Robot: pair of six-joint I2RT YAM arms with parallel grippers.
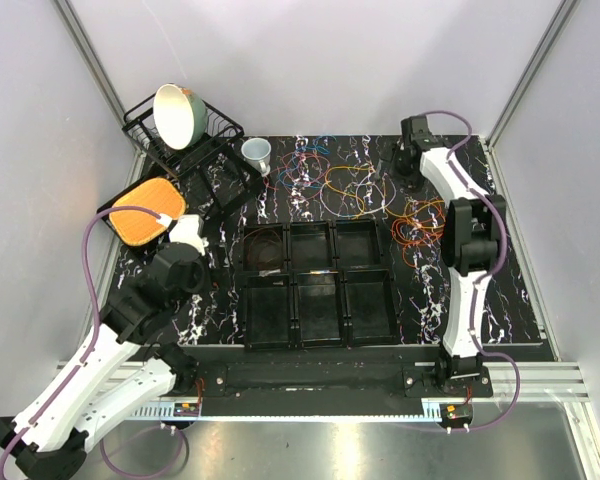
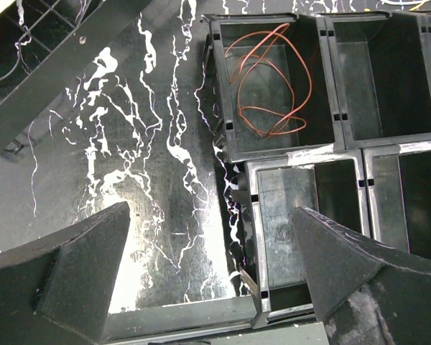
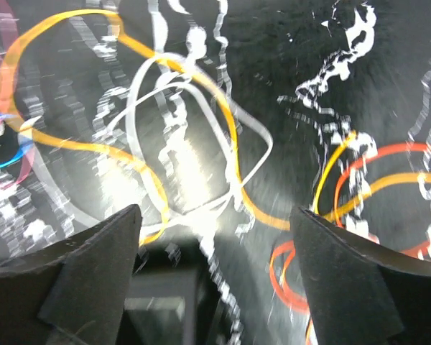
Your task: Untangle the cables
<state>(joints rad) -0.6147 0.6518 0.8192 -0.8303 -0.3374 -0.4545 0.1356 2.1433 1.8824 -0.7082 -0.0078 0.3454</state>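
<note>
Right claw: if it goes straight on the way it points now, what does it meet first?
The right claw would most likely meet the white cable loop, crossed by a yellow cable, on the table; blur makes depth uncertain.

Cables [image 1: 365, 188] lie behind and right of bins [image 1: 318, 271].

The black, white-veined table [image 1: 520, 300] carries a wire rack [image 1: 215, 165] far left, an orange plate [image 1: 145, 212] nearer, a cup [image 1: 257, 154] beside the rack, loose cables [image 1: 350, 185] far right, and a six-compartment tray [image 1: 315, 272] in the centre.
</note>
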